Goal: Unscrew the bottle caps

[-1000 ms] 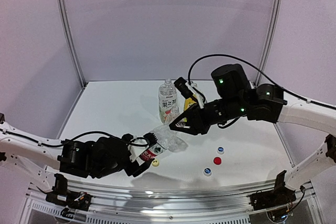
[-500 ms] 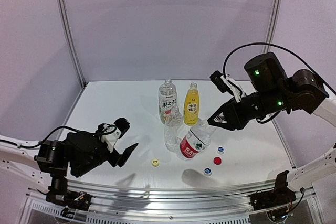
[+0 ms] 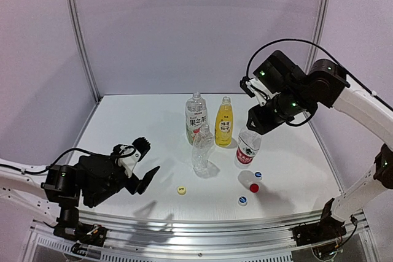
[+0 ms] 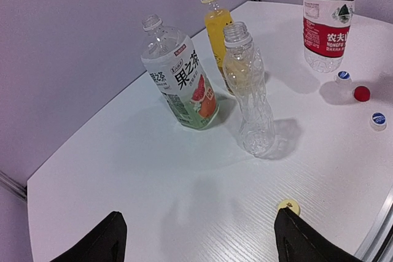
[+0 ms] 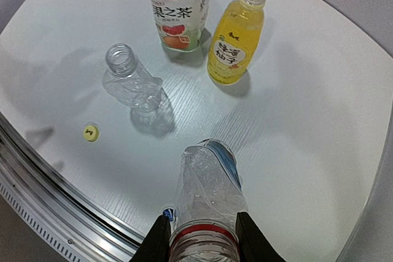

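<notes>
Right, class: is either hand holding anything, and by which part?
The right hand grips the red-label bottle by its neck, at the open top. The left hand is open and holds nothing.

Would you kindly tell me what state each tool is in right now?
Left tool: open, holding nothing.
Right tool: closed around the neck of the clear plastic bottle with the red label.

Four bottles stand upright: fruit-label bottle [image 3: 196, 119], yellow bottle [image 3: 225, 126] at its 3 o'clock, crumpled plain bottle [image 3: 202, 151] at its 6, red-label bottle [image 3: 247, 151] at its 4, neck pinched in the right tool [image 5: 199, 237], while red cap [image 3: 254, 188] and blue-and-white caps [image 3: 258, 175] [image 3: 242, 200] lie at that bottle's 6, yellow cap [image 3: 182, 190] at the plain one's 7.
</notes>
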You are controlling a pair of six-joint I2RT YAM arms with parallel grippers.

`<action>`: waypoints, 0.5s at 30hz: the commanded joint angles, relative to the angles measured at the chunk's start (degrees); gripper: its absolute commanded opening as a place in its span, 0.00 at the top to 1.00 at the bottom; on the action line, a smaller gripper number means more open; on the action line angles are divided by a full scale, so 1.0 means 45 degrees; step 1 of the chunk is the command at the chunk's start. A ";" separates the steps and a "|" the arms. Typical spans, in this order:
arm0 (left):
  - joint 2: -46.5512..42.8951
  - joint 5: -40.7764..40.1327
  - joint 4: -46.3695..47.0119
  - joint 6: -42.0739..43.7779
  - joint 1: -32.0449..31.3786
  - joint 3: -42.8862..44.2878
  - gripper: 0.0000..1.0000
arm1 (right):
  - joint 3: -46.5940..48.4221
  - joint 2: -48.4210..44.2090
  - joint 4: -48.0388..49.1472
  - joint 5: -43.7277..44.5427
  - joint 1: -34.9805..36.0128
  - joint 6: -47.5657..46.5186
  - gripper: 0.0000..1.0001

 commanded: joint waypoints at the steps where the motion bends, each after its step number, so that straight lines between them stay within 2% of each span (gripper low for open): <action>1: 0.0012 -0.0088 0.0117 0.0081 -0.0006 -0.0012 0.19 | -0.0035 0.0511 0.0119 -0.1397 -0.1117 -0.0671 1.00; 8: 0.0017 -0.0049 0.0116 0.0071 -0.0005 0.0000 0.19 | -0.0151 0.1153 0.0732 -0.2985 -0.2312 -0.1362 0.99; 15: 0.0146 0.0039 0.0082 0.0032 -0.0006 0.0037 0.19 | 0.0253 0.2163 0.0693 -0.3470 -0.2776 -0.1710 0.97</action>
